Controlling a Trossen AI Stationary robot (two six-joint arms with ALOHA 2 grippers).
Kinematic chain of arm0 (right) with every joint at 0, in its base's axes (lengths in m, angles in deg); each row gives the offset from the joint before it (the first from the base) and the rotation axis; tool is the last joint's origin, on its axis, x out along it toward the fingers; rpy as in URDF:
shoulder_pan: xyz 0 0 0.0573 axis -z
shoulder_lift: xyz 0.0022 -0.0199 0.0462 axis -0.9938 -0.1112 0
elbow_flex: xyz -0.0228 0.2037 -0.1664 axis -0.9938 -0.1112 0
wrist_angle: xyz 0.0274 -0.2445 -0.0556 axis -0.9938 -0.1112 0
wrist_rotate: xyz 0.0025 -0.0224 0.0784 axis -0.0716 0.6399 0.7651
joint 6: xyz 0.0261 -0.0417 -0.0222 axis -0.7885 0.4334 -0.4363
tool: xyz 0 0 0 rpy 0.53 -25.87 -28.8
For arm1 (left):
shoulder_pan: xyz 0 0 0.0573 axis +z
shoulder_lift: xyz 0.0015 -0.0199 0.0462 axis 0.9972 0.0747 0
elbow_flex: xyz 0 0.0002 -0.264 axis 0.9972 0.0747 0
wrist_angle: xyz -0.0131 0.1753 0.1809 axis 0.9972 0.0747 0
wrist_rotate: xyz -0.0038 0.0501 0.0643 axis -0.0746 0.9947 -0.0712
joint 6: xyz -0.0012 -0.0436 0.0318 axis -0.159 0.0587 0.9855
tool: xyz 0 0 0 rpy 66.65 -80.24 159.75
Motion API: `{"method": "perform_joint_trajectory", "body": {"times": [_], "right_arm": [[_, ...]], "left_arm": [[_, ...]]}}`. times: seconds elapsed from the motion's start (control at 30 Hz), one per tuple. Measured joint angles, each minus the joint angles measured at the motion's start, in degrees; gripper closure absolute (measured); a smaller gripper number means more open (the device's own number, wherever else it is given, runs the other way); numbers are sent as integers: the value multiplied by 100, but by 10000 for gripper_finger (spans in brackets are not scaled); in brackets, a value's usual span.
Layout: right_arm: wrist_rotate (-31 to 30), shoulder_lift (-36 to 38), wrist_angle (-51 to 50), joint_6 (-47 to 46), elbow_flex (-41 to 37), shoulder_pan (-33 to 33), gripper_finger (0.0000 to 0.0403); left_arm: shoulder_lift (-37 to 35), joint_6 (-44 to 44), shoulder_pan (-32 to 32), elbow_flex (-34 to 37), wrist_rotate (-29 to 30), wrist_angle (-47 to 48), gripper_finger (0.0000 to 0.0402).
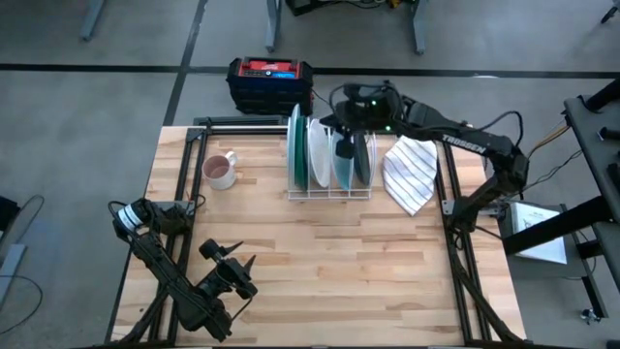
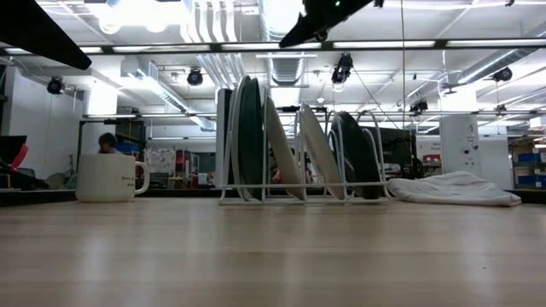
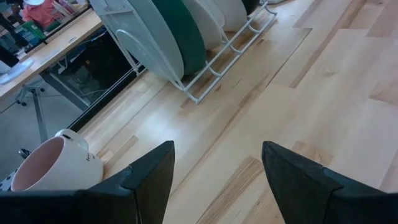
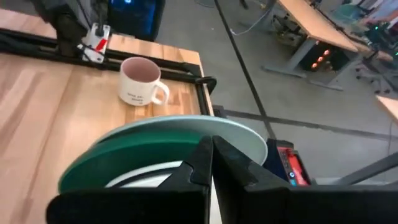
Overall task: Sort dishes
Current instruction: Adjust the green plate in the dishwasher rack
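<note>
The right gripper (image 1: 351, 124) is up over the far end of the white wire rack (image 1: 329, 193), and in its wrist view the 2 dark fingers (image 4: 200, 163) are pressed together edge to edge, nothing visibly caught between them; they sit just above the rims of the dishes (image 4: 165, 146). Whether they touch a rim cannot be told.

The left gripper (image 1: 231, 260) waits near the front left of the table (image 1: 320, 262), well apart from the rack, its fingers (image 3: 149, 177) part open over bare wood with nothing between them.

The dishes (image 1: 329, 155) all stand on edge in the rack at the table's far side, faces turned left-right, their rims running front to back. From the low view they lean slightly, the large pale one and the green one (image 2: 249, 136) at the left nearly upright, the white ones (image 2: 317, 149) tilted in the middle, the dark ones (image 2: 357, 153) at the right.

The mug (image 1: 220, 171) stands upright to the rack's left, the striped cloth (image 1: 410, 173) lies just beside the rack on its right
</note>
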Motion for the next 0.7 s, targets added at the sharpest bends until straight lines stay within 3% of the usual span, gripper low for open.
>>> {"method": "perform_joint_trajectory", "body": {"times": [0.37, 0.7], "right_arm": [[88, -791, 657, 222, -29, -51, 403], [86, -1072, 1011, 146, -27, -74, 403]], "left_arm": [[0, -24, 2, 2, -1, 0, 169], [0, -11, 2, 4, -1, 0, 169]]}}
